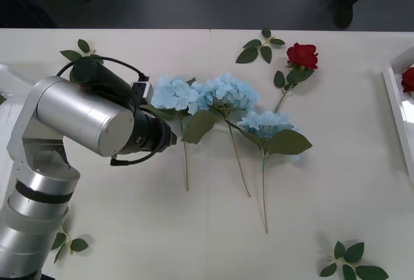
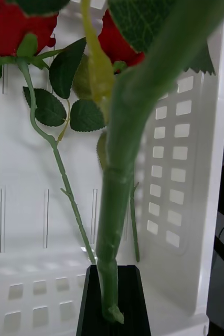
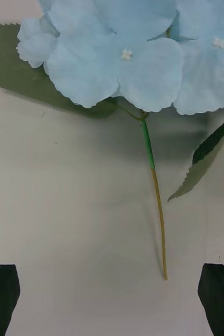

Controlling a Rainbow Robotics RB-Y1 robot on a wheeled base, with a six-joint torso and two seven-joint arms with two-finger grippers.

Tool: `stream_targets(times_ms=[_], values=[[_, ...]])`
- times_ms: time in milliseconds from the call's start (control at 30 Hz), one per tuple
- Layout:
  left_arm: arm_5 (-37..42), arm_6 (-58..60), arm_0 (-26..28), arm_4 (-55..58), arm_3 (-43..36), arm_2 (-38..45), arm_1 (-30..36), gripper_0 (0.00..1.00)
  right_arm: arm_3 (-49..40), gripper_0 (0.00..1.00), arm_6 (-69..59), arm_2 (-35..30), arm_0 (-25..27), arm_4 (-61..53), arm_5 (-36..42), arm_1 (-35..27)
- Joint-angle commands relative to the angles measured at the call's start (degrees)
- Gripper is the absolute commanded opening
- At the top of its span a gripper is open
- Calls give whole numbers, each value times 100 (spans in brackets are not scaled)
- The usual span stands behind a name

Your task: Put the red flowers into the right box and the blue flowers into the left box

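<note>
Three blue flowers lie side by side mid-table, the leftmost blue flower (image 1: 173, 94) (image 3: 117, 58) just ahead of my left arm (image 1: 97, 121). My left gripper (image 3: 110, 269) is open above the table, and that flower's stem end (image 3: 164, 273) lies between its black fingers (image 3: 1, 294). One red flower (image 1: 302, 55) rests on the table at the back right. The right box (image 1: 396, 96) (image 2: 180, 157) holds two more red flowers (image 1: 407, 79) (image 2: 17, 26). My right gripper (image 2: 112, 286) is inside that box, shut on the thick green stem (image 2: 119, 184) of a red flower (image 2: 117, 42). The left box is mostly out of view.
Loose green leaf sprigs lie at the back left (image 1: 81, 50), back centre (image 1: 259, 47), front left (image 1: 68, 241) and front right (image 1: 352, 264). The right box has slotted white walls (image 2: 167, 210) close around the held stem.
</note>
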Motion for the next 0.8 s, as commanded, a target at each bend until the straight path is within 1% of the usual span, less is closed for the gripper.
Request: stream_targets(times_ms=[33, 167, 333, 367, 400, 467, 500, 533, 567, 600, 800], values=[[-4, 191, -341, -166, 388, 18, -154, 100, 57, 0, -153, -93, -94, 38, -48, -125], [-92, 200, -561, -271, 854, 18, -304, 100, 57, 0, -171, -93, -86, 29, -48, -125], [-399, 227, -816, -403, 1487, 18, -471, 100, 57, 0, -206, -93, -77, 12, -48, -125], [-505, 235, -877, -464, 1671, 18, -515, 100, 57, 14, -215, -102, -77, 3, -48, -125], [-549, 227, -903, -482, 1742, 18, -532, 100, 57, 24, -224, -93, -77, 12, -48, -125], [-733, 235, -991, -544, 1996, 18, -603, 100, 57, 60, -250, -102, -77, 21, -48, -125], [-795, 227, -1027, -561, 2076, 18, -620, 100, 57, 75, -259, -102, -77, 21, -39, -125], [-856, 227, -1044, -570, 2172, 18, -646, 100, 57, 85, -259, -102, -77, 29, -48, -125], [-927, 227, -1070, -596, 2278, 18, -682, 100, 57, 89, -267, -102, -77, 29, -48, -125], [-988, 227, -1088, -623, 2357, 18, -708, 100, 57, 90, -276, -93, -77, 29, -48, -125], [-1313, 218, -1114, -755, 2735, 18, -849, 100, -13, 89, -338, -163, -77, -50, -13, -125]])
